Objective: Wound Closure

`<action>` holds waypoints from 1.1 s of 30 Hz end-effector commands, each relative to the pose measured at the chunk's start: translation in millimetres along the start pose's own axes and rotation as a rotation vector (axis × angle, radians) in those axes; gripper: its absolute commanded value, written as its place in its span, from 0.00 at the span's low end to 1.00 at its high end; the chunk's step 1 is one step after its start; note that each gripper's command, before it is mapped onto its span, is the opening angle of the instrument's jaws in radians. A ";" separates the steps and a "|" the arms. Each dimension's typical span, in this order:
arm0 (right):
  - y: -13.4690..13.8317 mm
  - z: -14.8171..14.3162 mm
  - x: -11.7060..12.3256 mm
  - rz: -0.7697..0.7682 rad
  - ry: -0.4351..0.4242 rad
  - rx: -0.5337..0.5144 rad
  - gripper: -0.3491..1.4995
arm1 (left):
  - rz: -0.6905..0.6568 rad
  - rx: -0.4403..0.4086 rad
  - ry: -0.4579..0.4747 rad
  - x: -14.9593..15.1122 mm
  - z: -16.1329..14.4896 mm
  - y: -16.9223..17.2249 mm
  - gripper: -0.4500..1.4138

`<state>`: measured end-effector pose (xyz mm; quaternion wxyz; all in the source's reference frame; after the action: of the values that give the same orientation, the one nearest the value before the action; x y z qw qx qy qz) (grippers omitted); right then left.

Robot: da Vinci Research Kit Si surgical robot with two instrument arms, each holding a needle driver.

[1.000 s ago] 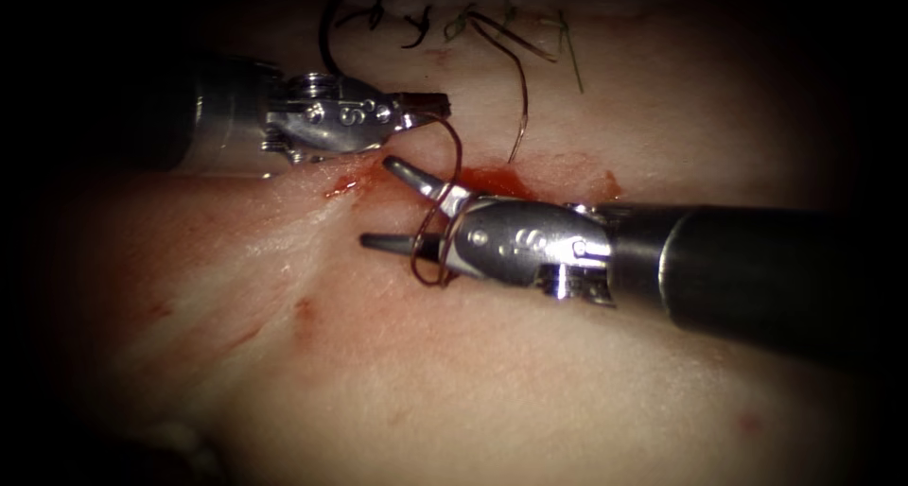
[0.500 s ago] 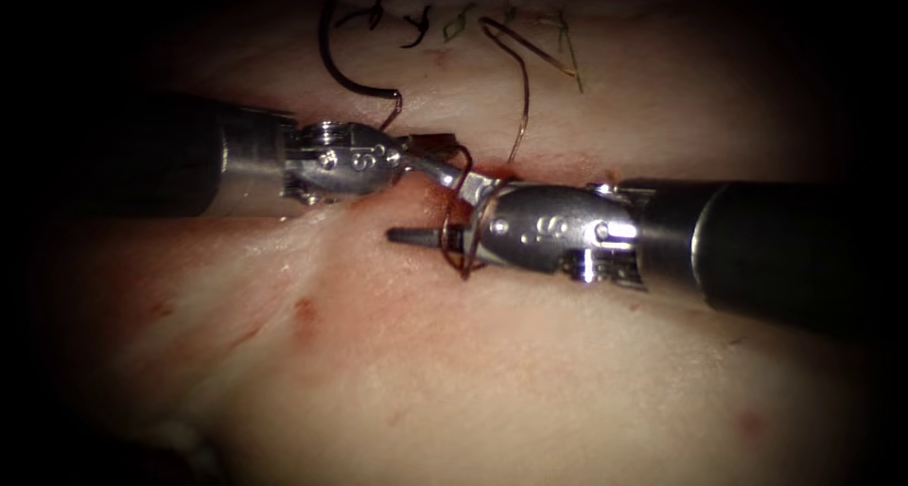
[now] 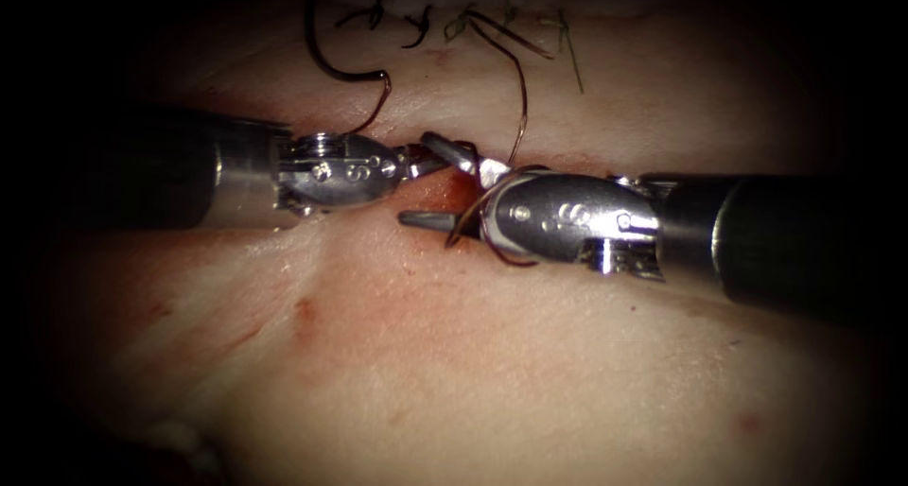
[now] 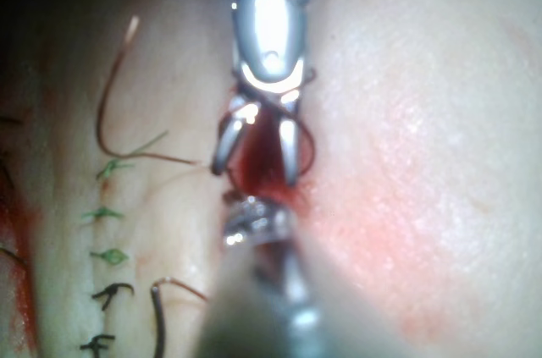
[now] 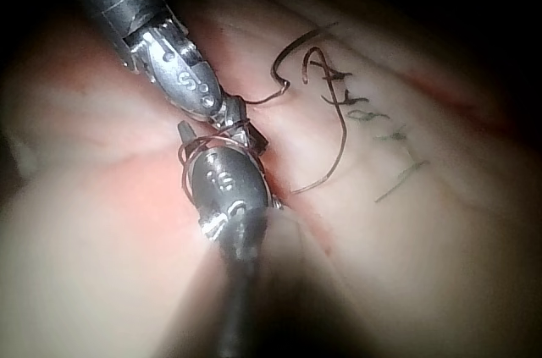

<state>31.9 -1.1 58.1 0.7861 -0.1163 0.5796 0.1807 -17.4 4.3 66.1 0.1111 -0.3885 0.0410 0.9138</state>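
The tissue (image 3: 492, 354) has its cut (image 3: 445, 188) running between the two tools, wet with red fluid. My left tool (image 3: 423, 159) comes in from the left, its jaws shut on the thread (image 3: 518, 98). Facing it, my right tool (image 3: 416, 179) stands with jaws open, and a loop of thread is wound round them just ahead of the wrist. The left tool's tip lies between those open jaws. The dark curved needle (image 3: 326, 60) lies free on the tissue above the left tool, trailing thread. In the left wrist view the right tool (image 4: 254, 151) gapes over the left tool (image 4: 254, 227).
A row of tied stitches with black and green cut ends (image 3: 416, 21) runs along the closed part of the cut at the top. A long thread tail (image 5: 339, 138) arcs from those stitches down to the tools.
The left tool has moved right and down with the thread, into the right tool's open jaws. The right tool has shifted up and right, still carrying the loop.
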 end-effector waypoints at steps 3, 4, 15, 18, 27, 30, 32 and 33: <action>-0.4 0.7 -0.3 0.015 0.004 -0.024 0.90 | 0.005 -0.003 0.006 0.0 0.9 0.7 0.00; -0.2 0.7 -0.3 0.016 -0.002 -0.035 0.90 | 0.001 -0.004 0.008 0.0 0.9 0.8 0.00; 1.8 -0.8 -0.1 0.013 -0.058 -0.173 0.90 | -0.002 -0.014 0.029 -1.0 -1.1 2.0 0.00; 2.0 -1.1 -0.1 0.014 -0.061 -0.175 0.89 | -0.005 -0.014 0.028 -1.4 -1.5 2.0 0.00; 1.8 -1.1 -0.1 0.075 -0.061 -0.265 0.87 | -0.010 -0.011 0.025 -0.4 -1.3 2.8 0.00; 1.2 -1.3 0.1 0.128 -0.047 -0.309 0.87 | -0.020 -0.010 0.034 0.6 -1.8 2.7 0.00; 1.1 -1.6 0.3 0.159 -0.023 -0.342 0.87 | -0.027 -0.006 0.042 1.2 -2.3 2.5 0.00; 1.1 -1.7 0.4 0.171 -0.012 -0.359 0.86 | -0.030 -0.004 0.047 1.5 -2.5 2.4 0.00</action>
<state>29.3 -0.2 56.5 0.7307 -0.2078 0.5422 0.3592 -16.7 2.3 61.7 0.1270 -0.4124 0.0374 0.9013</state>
